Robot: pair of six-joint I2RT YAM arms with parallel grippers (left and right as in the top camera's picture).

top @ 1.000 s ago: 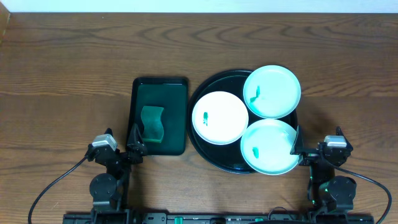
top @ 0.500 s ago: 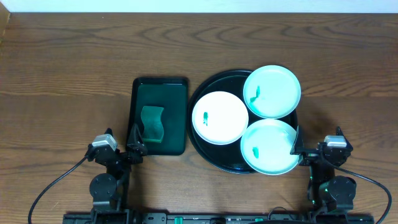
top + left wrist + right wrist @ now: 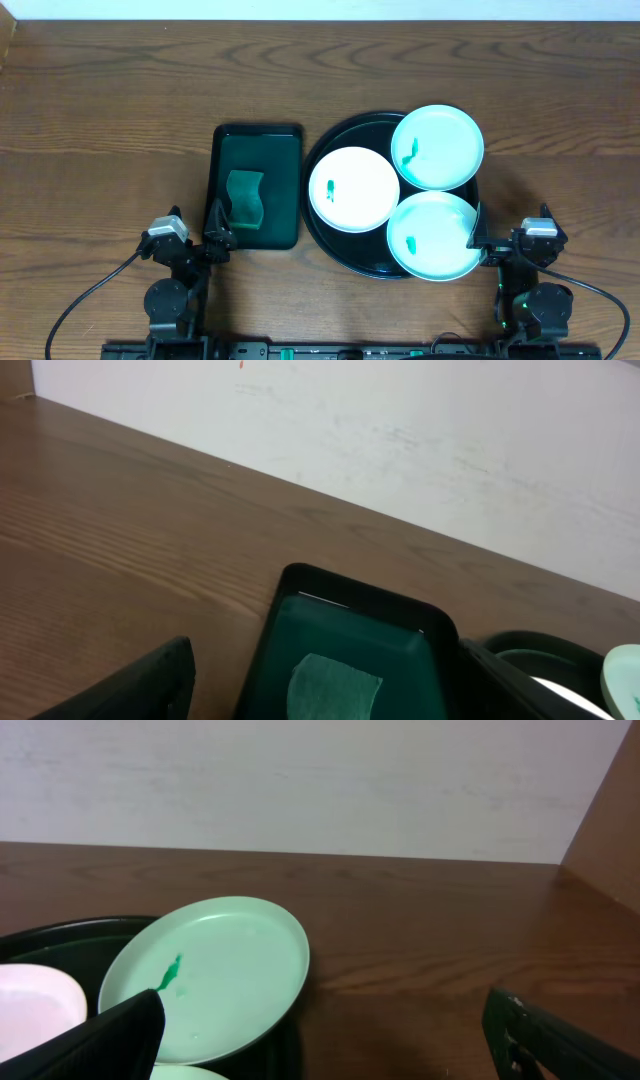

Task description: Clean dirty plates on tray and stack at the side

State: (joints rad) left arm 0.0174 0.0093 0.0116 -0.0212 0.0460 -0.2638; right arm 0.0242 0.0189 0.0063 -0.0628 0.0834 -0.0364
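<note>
Three smooth round plates (image 3: 354, 189), green-smudged, sit on the glossy black rimmed tray (image 3: 335, 140) on a grained wood table (image 3: 100, 100) by a white wall (image 3: 400, 420); my left gripper (image 3: 192, 238) and right gripper (image 3: 510, 240) both gape, empty.

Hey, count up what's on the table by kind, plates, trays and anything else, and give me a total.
Plates: 3
Black tray: 1
Green tray: 1
Sponge: 1
Total: 6
</note>
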